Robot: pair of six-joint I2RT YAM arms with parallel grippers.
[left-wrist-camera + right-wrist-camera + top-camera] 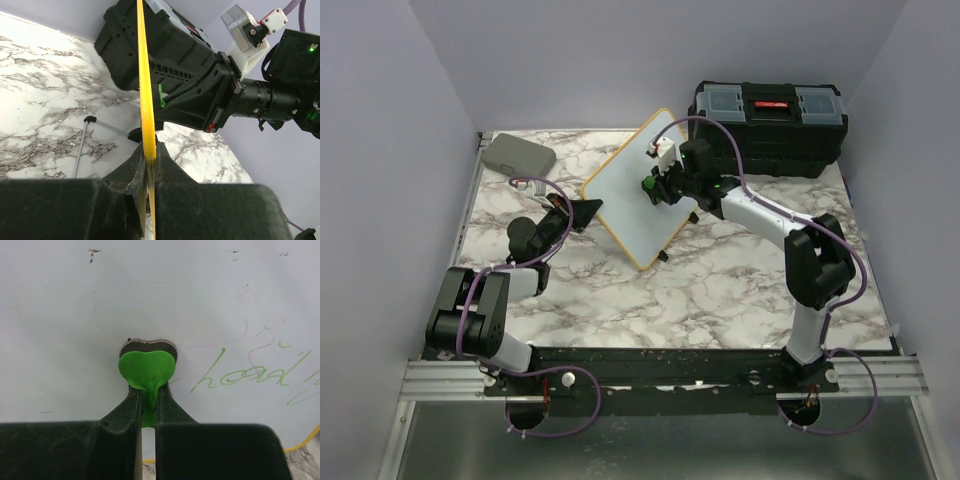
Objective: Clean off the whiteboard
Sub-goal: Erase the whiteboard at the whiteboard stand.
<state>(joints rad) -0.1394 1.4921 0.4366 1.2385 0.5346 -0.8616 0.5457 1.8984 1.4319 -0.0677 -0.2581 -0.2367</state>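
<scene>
The whiteboard (625, 205), white with a yellow frame, is tilted up off the marble table. My left gripper (586, 212) is shut on its left corner. In the left wrist view the yellow frame edge (142, 75) runs straight up from between the closed jaws of that gripper (151, 150). My right gripper (653, 186) is shut on a green heart-shaped eraser (147, 367), whose dark pad is pressed flat against the board face (100, 315). Green handwriting (250, 375) lies just right of the eraser. The board's surface left of the eraser is nearly bare, with faint specks.
A black toolbox (770, 125) stands at the back right, close behind the board and the right arm. A flat grey case (518, 155) lies at the back left corner. The board's thin metal leg with a black foot (85, 135) rests on the table.
</scene>
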